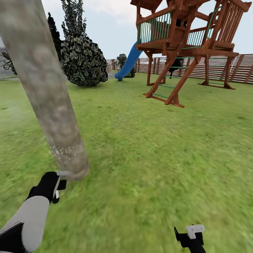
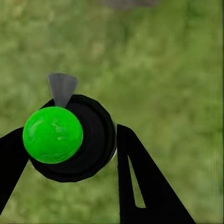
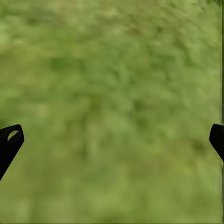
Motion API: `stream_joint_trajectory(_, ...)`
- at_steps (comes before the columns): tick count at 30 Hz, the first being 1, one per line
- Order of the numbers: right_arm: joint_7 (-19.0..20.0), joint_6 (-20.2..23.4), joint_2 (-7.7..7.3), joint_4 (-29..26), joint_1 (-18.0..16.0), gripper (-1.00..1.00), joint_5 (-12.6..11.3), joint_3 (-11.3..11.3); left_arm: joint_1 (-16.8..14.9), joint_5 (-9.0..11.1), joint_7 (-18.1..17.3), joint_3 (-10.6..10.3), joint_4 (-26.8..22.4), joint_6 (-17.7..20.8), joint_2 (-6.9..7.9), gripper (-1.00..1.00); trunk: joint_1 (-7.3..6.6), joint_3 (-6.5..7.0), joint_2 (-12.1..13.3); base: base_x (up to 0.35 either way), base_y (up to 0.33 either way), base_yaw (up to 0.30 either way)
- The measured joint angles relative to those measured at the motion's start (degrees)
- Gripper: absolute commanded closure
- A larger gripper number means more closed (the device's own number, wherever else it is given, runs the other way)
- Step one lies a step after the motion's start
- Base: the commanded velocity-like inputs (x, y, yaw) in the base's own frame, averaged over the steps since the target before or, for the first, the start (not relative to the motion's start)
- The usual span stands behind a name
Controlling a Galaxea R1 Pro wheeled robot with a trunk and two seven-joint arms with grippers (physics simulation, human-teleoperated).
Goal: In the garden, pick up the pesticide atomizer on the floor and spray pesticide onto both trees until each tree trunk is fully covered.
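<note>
The left hand (image 2: pixel 70 154) grips the sprayer (image 2: pixel 70 140), seemingly light, rigid and smooth-sided, round its black body beside the speckled tree trunk (image 1: pixel 49 102), while the right hand (image 3: pixel 112 140) hangs wide.

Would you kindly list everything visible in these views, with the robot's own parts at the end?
Tree trunk: one, pale grey-brown mottled, leaning, near left of the head view.
Pesticide: pale specks, low on the trunk.
Atomizer: one, black body with green ball top and grey nozzle, between the left end effector's fingers.
Playset: one, reddish-brown wood, far right.
Slide: one, blue, beside the playset.
Bushes: several, dark green, far centre-left.
Fence: brown slats, background.
Lawn: green, throughout.
Left end effector: black, by the trunk's base.
Right end effector: black, open, over grass.
</note>
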Motion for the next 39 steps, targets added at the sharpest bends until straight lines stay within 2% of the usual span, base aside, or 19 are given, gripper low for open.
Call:
stream_joint_trajectory(6,0.0,0.0,0.01,0.0,0.0,-1.0,0.0,0.0,2.9,-0.6,-0.1,0.0,0.1,-0.5,0.46,1.0,0.0,0.0,0.0,0.246,-0.169,0.0)
stream_joint_trajectory(9,0.0,0.0,0.02,0.1,0.0,-1.0,0.0,0.1,5.2,-0.9,0.4,0.1,-0.5,-4.2,1.46,1.0,-0.01,0.0,0.0,0.238,-0.107,0.159)
stream_joint_trajectory(11,0.0,0.0,0.02,0.1,0.0,-1.0,0.1,0.0,5.5,-0.3,0.4,0.1,-0.5,-4.7,1.92,1.0,0.02,0.0,0.0,0.062,-0.021,0.264)
stream_joint_trajectory(13,0.0,0.0,0.02,0.1,0.0,-1.0,0.1,0.0,5.5,1.3,0.0,0.2,-0.5,-4.8,1.69,1.0,0.02,0.0,0.0,0.014,-0.005,0.275)
stream_joint_trajectory(14,0.0,0.0,0.02,0.1,0.0,-1.0,0.1,0.0,5.5,5.1,-0.2,0.1,-0.2,-4.9,1.15,1.0,0.03,0.0,0.0,0.002,-0.001,0.277)
stream_joint_trajectory(15,0.0,0.0,0.02,0.1,0.0,-1.0,0.1,0.0,5.5,6.5,-0.3,0.0,-0.1,-4.9,0.71,1.0,0.02,0.0,0.0,0.026,-0.032,0.253)
stream_joint_trajectory(18,0.0,0.0,0.02,0.3,0.0,-1.0,0.1,0.0,5.5,7.4,-0.2,-0.2,-0.2,-5.2,0.31,1.0,0.01,0.0,0.0,0.139,-0.208,0.031)
stream_joint_trajectory(20,0.0,0.0,0.02,0.3,0.0,-1.0,0.1,0.1,5.5,7.4,0.1,-0.3,-0.2,-5.4,-0.21,1.0,0.01,0.0,0.0,0.154,-0.233,0.001)
stream_joint_trajectory(33,0.0,0.0,0.02,0.3,0.0,-1.0,0.1,0.1,5.5,6.9,0.7,-0.4,-0.6,-6.0,-0.34,1.0,0.01,0.0,0.0,0.142,-0.242,0.002)
stream_joint_trajectory(39,0.0,0.0,0.06,0.4,0.0,-1.0,0.1,0.1,5.6,6.8,0.7,-0.6,-0.7,-5.9,-0.25,1.0,0.01,0.0,0.0,0.13,-0.254,0.224)
